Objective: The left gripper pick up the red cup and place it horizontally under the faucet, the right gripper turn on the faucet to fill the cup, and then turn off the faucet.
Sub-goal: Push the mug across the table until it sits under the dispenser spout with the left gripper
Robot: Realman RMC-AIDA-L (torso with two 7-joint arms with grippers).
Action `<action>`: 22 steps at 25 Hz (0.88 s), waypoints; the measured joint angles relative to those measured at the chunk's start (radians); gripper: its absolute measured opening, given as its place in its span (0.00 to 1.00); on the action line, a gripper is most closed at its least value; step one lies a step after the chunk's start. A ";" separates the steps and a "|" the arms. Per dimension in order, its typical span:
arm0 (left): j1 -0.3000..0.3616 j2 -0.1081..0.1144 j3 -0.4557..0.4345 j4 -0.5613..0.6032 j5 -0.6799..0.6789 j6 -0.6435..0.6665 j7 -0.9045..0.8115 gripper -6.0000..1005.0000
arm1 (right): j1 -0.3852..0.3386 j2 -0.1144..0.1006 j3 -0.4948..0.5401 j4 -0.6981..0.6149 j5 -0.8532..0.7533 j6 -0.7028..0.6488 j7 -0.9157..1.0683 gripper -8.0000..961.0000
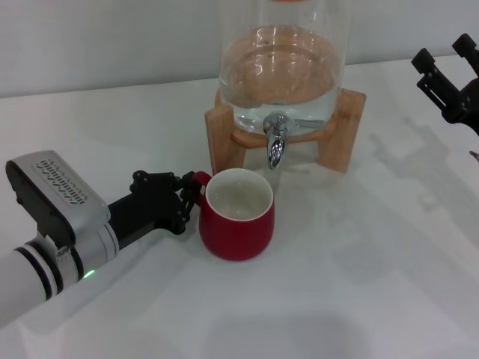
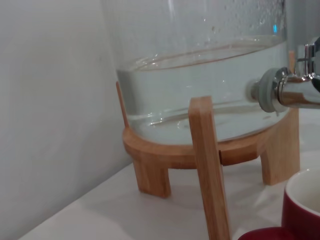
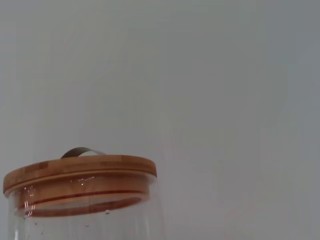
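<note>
Left hand (image 1: 188,196) closed on the handle of the red cup (image 1: 237,215), which stands on the surface (image 1: 359,284) below the faucet (image 1: 276,146). Right hand (image 1: 447,71) waits open at 2 o'clock. Risk: loose handle grip tips the cup.

White black-ringed left arm (image 1: 30,273), grey vented box (image 1: 56,196), black jaws; all-black right gripper (image 1: 449,75).

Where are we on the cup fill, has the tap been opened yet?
Done: the red cup stands upright on the table just in front of the faucet, its mouth near the spout. In hand: the left gripper is at the cup's handle. Left: no stream shows and the cup looks empty, and the right gripper hangs off to the right, away from the lever.
</note>
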 joint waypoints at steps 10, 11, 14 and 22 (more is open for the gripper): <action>-0.002 0.000 0.016 -0.023 0.000 0.000 -0.008 0.12 | 0.006 0.000 -0.009 0.000 0.000 0.000 0.000 0.86; -0.002 0.000 0.019 -0.023 0.000 0.000 -0.008 0.12 | 0.007 0.000 -0.009 0.000 0.000 0.000 0.000 0.86; -0.003 0.000 0.024 -0.024 0.000 0.000 -0.008 0.12 | 0.009 0.000 -0.009 0.000 0.000 0.002 0.000 0.86; -0.006 0.001 0.023 -0.025 0.000 0.008 -0.009 0.12 | 0.016 0.000 -0.008 0.000 0.000 0.002 0.000 0.86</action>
